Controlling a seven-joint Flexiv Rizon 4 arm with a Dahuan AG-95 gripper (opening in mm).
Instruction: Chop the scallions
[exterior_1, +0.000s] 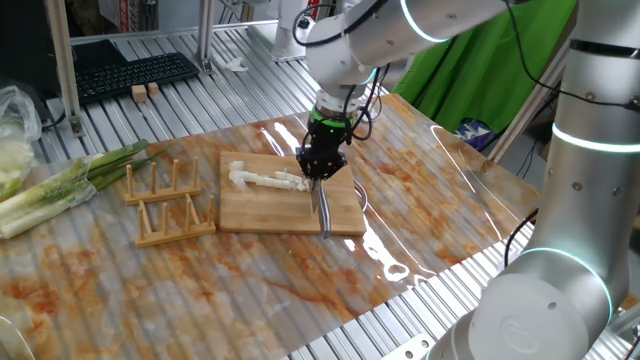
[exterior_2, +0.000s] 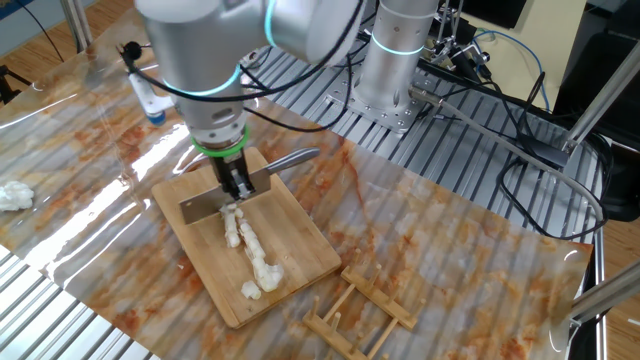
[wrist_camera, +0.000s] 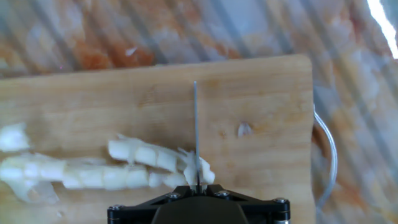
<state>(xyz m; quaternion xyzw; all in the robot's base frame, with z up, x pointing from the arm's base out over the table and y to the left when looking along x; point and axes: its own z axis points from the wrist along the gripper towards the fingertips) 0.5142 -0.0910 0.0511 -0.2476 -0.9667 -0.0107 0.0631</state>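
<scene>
The scallions (exterior_1: 265, 179) lie on the cutting board (exterior_1: 285, 204), which rests on the bench (exterior_1: 420, 200); the knife (exterior_2: 215, 203) crosses the board at the scallions' end nearest the gripper; a wooden rack (exterior_1: 168, 201) stands beside the board; leafy stalks (exterior_1: 70, 182) lie beyond the rack.

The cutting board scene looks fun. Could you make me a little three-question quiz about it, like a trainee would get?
1. True or false: the knife is held by the gripper.
2. Where is the blade cutting the scallions? A) at the end nearest the gripper B) in the middle C) at the far end
3. Fill in: the scallions lie on the wooden ____.

Key: 1 true. 2 A. 3 board. In the hand view the blade meets the end of the white stalks just below the jaws.
</scene>
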